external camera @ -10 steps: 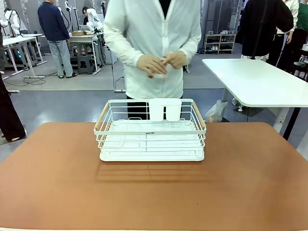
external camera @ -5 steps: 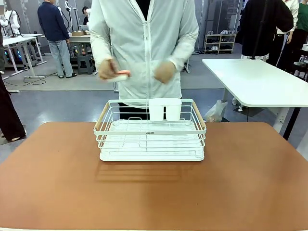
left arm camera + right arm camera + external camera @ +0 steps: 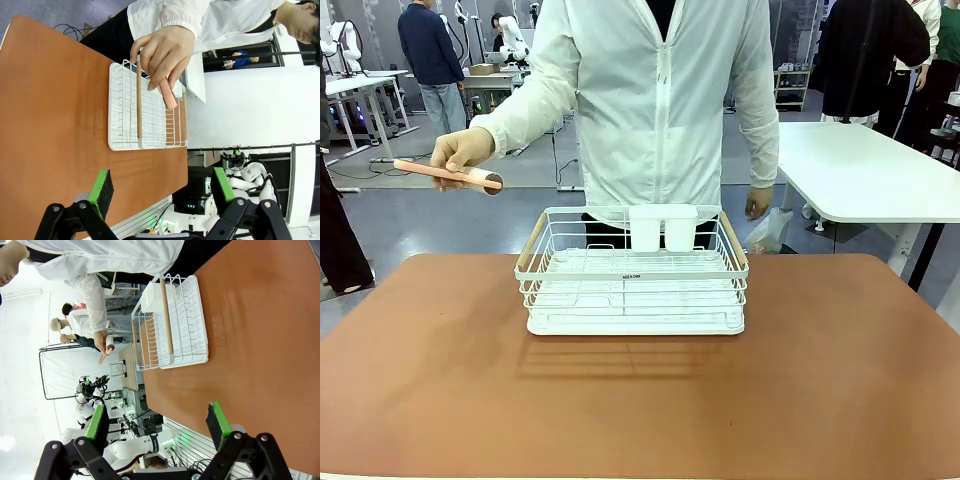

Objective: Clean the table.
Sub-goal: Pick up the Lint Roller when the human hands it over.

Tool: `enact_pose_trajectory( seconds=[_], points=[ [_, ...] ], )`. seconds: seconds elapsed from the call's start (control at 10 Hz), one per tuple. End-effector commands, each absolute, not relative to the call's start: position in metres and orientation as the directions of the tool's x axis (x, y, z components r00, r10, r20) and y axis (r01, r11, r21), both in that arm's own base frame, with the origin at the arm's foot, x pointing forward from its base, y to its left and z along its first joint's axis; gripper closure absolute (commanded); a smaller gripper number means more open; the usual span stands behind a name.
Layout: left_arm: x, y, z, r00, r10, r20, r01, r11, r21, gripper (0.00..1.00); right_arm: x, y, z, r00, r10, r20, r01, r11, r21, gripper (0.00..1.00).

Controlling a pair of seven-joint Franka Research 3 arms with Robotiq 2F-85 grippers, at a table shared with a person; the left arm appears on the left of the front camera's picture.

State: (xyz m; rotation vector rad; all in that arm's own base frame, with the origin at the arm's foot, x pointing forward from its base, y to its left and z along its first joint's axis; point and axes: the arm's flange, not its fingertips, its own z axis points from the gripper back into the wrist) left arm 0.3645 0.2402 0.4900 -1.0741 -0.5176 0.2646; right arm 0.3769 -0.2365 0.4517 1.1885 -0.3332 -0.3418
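Note:
The reddish-brown table [image 3: 640,400] spans the front view, with a white wire rack [image 3: 632,270] on its far middle. Behind it stands a person in a white jacket. One hand [image 3: 460,150] is stretched out to picture left and holds a peach-pink stick with a dark end [image 3: 450,175] above the floor beyond the table's corner. My left gripper [image 3: 162,187] is open above the table [image 3: 55,100], far from the rack [image 3: 145,115] and the pink stick [image 3: 169,94]. My right gripper [image 3: 156,422] is also open, over the table [image 3: 260,340] and well off the rack [image 3: 172,322].
A white two-part holder [image 3: 662,228] hangs on the rack's far side. A white-topped table [image 3: 860,170] stands at the back right, with a plastic bag [image 3: 768,232] on the floor beside it. Other people stand farther off.
The person's hand has swung from chest height out to picture left with the pink stick in it. The other hand has dropped to the side. The rack has not moved.

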Motion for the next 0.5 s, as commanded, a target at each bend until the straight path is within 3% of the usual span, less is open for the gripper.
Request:
enact_pose_trajectory(
  seconds=[0.0,0.4],
  points=[
    [0.3626,0.2418,0.4907,0.849,0.450,0.276,0.051,0.451,-0.891,0.00,0.3767,-0.2363,0.4532,0.901,-0.429,0.069,0.082,0.325,0.942,0.00],
    [0.3626,0.2418,0.4907,0.849,0.450,0.276,0.051,0.451,-0.891,0.00,0.3767,-0.2363,0.4532,0.901,-0.429,0.069,0.082,0.325,0.942,0.00]
  ],
)
